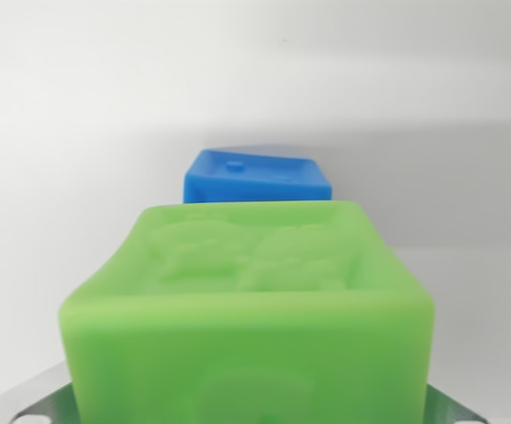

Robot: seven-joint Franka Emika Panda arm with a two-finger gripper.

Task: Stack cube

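green cube (251, 305) fills the wrist view, seemingly grasped in the claw (251, 413); blue cube (257, 177) lies beyond. pickup looks done, stacking remains.

The green cube (251, 309) is a bright, slightly translucent lime, its top face embossed with a raised relief of rounded figures (too soft-edged to identify) and its front face carrying a faint curved emboss. The blue cube (257, 178) is a saturated royal blue, paler on top. The tabletop (70, 132) is plain white. The claw's fingers (48, 405) are dull metallic grey.
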